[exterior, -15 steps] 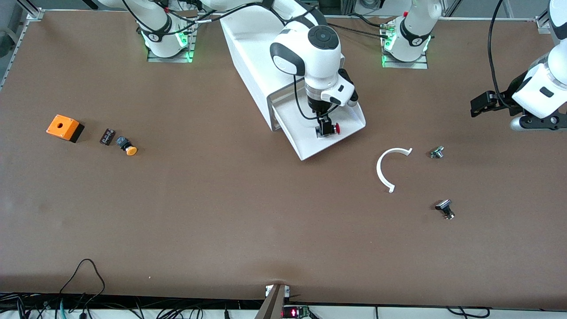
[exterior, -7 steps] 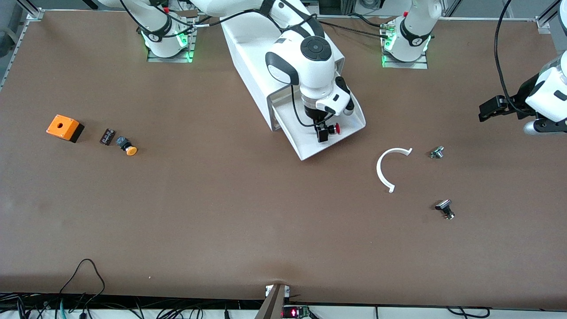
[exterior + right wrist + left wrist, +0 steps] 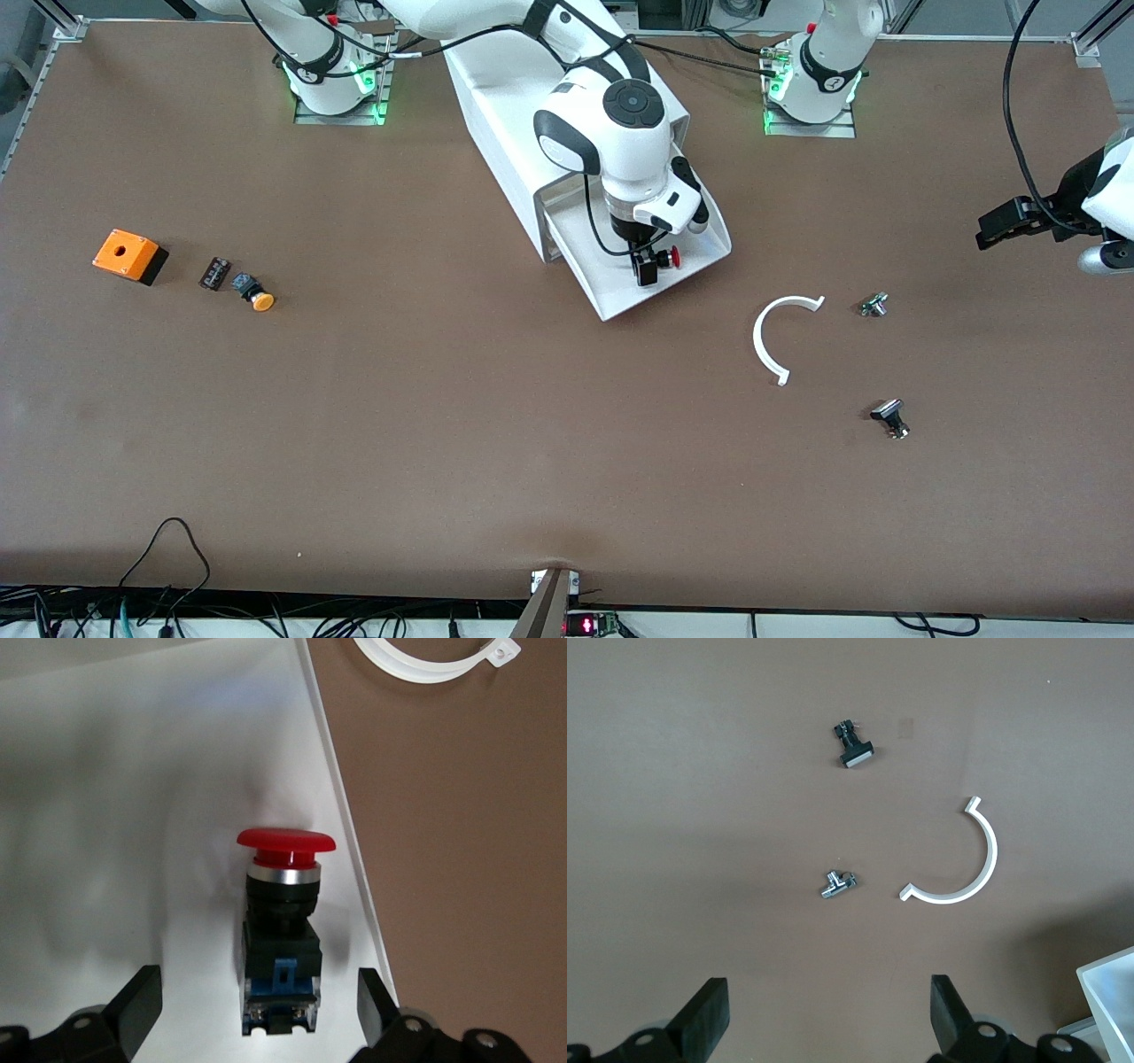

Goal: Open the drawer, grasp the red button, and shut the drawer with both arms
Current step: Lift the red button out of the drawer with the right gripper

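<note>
No text, label, brand, number or sign can be read on anything in these views

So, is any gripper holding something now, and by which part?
Nothing is held. The right gripper is open around the button in the drawer; the left gripper is open over the table.

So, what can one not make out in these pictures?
- Front view: the right gripper, open over the drawer, hides the button body; only its red cap shows.
- Front view: the right arm covers the cabinet front above the drawer.
- Front view: the edge cuts off the left arm; the left gripper hangs open there.
- The small metal part beside the white arc: too small to identify.
</note>
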Available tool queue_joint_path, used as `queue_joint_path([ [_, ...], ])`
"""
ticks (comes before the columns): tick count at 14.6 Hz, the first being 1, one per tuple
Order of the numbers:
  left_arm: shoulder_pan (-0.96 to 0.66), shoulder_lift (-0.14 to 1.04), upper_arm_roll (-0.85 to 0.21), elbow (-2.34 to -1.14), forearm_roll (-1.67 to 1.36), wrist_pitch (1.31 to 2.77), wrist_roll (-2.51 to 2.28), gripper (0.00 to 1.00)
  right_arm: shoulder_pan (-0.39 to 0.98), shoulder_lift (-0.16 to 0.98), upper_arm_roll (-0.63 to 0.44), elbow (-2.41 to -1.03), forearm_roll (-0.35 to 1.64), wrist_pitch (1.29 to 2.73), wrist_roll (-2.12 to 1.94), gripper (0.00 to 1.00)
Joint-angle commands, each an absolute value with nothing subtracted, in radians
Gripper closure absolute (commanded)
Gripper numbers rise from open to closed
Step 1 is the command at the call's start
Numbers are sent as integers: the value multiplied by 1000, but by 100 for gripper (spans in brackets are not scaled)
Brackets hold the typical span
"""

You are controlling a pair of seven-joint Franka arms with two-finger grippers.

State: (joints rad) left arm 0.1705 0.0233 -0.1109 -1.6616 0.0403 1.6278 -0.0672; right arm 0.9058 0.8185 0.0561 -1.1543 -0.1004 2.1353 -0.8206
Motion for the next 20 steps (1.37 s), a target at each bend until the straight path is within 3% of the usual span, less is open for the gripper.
queue_joint_path([
  [1, 193, 49, -121, -1617, 23, 1620, -58, 0, 903, 838, 67, -1120, -80, 2134, -841, 14],
  [3, 190, 51, -124, -1608, 23, 1621, -60, 0, 905, 838, 69, -1120, -78, 2134, -839, 31],
  [4, 190, 51, -126, -1608, 21, 1621, -58, 0, 905, 838, 69, -1120, -77, 2132, -841, 48],
  [5, 189, 51, -127, -1608, 25, 1621, -58, 0, 908, 838, 69, -1120, -78, 2134, -839, 58],
  [9, 187, 51, -127, -1608, 28, 1621, -58, 0, 916, 833, 71, -1118, -78, 2134, -825, 74],
  [10, 187, 51, -129, -1608, 28, 1621, -58, 0, 919, 827, 72, -1118, -78, 2131, -821, 81],
  [20, 190, 51, -127, -1608, 23, 1621, -58, 0, 845, 661, 25, -1066, -71, 1994, -611, 83],
])
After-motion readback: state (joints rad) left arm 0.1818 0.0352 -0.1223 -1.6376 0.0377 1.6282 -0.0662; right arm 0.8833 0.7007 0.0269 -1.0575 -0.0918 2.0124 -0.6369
